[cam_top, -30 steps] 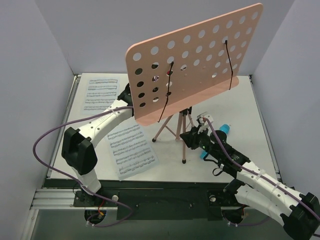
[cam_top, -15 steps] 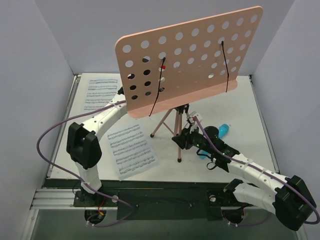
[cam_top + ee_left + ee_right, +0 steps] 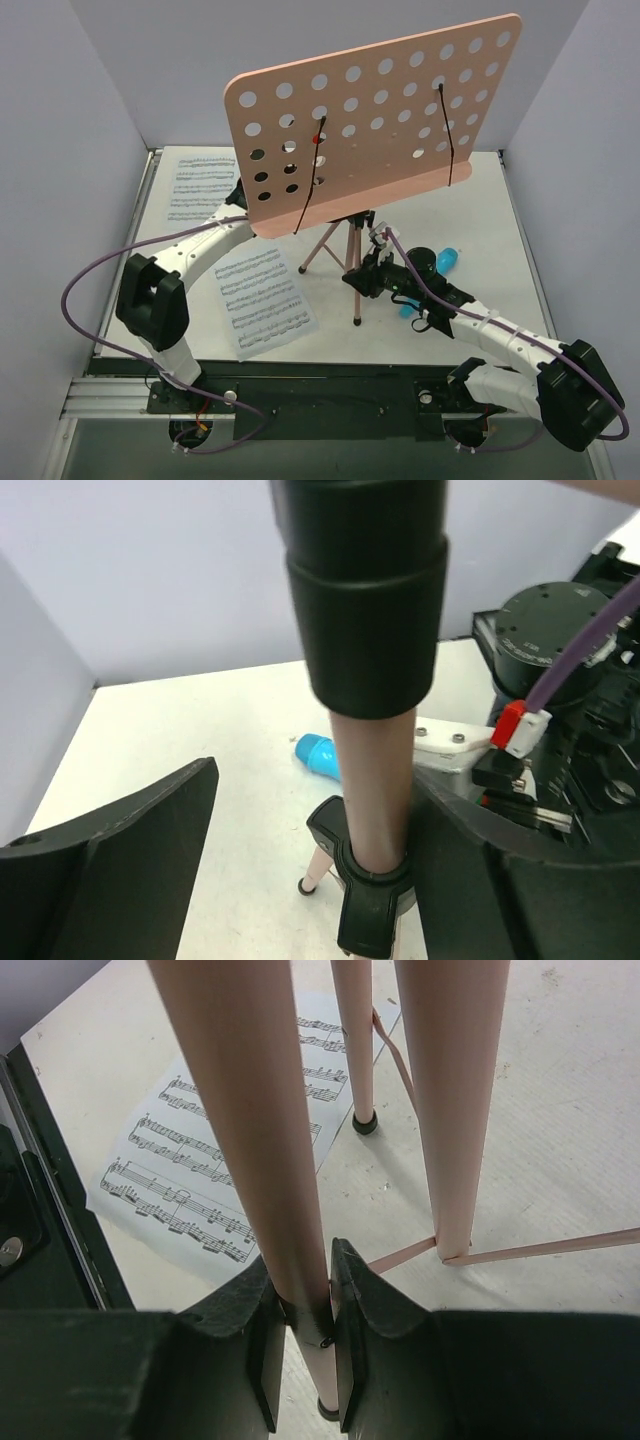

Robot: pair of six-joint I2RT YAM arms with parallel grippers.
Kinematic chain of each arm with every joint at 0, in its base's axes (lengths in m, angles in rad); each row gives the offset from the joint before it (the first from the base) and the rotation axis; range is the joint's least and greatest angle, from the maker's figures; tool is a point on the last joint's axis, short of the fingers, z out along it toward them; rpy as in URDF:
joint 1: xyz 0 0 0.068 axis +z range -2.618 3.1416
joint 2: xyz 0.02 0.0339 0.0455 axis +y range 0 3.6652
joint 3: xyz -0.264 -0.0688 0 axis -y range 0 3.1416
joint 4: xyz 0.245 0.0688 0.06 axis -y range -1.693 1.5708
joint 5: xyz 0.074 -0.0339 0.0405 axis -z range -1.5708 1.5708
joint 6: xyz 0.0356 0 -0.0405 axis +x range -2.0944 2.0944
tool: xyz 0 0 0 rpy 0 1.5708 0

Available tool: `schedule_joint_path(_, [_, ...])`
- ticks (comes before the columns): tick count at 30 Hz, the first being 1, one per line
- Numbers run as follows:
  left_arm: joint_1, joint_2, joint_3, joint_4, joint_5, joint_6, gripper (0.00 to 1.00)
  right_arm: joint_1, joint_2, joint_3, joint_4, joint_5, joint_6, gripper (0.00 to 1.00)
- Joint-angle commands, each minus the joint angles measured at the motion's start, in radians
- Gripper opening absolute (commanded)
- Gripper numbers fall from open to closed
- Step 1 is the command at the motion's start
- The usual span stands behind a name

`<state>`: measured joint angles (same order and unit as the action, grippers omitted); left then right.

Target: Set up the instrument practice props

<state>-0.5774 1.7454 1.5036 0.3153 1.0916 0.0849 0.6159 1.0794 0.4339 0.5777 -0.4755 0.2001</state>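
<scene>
The pink folding tripod with black joints (image 3: pixel 325 248) stands upright mid-table, carrying the large pink perforated music-stand desk (image 3: pixel 380 120). Its vertical pink centre pole (image 3: pixel 372 770) runs between the widely spread fingers of the left gripper (image 3: pixel 310 860), close to one finger and seemingly ungripped. The right gripper (image 3: pixel 300 1350) pinches one slanted tripod leg (image 3: pixel 250 1110). The near white sheet-music page (image 3: pixel 262 300) and the far white sheet-music page (image 3: pixel 200 187) lie flat to the left, nearer the left arm.

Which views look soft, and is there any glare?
Top external view: even light, sharp, no glare on the pink music-stand desk. Left wrist view: the black collar looms close, slightly soft. Right wrist view: tripod leg and sheet-music page sharp; the right hand dark.
</scene>
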Motion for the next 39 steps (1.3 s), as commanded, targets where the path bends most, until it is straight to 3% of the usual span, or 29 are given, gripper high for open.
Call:
schedule_joint_path(1, [0.007, -0.064, -0.139, 0.123, -0.235, -0.066, 0.84, 0.008, -0.003, 0.022, 0.070, -0.100, 0.068, 0.08])
schedule_joint_path(8, [-0.027, -0.112, -0.240, 0.320, -0.433, -0.255, 0.87, 0.008, 0.007, 0.022, 0.085, -0.098, 0.074, 0.09])
schedule_joint_path(17, [-0.105, -0.135, -0.210, 0.225, -0.630, -0.272, 0.84, 0.007, 0.005, 0.016, 0.083, -0.089, 0.071, 0.09])
schedule_joint_path(23, [-0.111, -0.161, -0.224, 0.194, -0.677, -0.263, 0.80, 0.008, 0.007, 0.014, 0.085, -0.091, 0.070, 0.09])
schedule_joint_path(31, [-0.113, -0.184, -0.201, 0.179, -0.685, -0.277, 0.57, 0.008, 0.011, 0.019, 0.086, -0.103, 0.070, 0.09])
schedule_joint_path(39, [-0.104, -0.166, -0.151, 0.153, -0.621, -0.272, 0.03, 0.008, 0.039, 0.037, 0.096, -0.124, 0.073, 0.12])
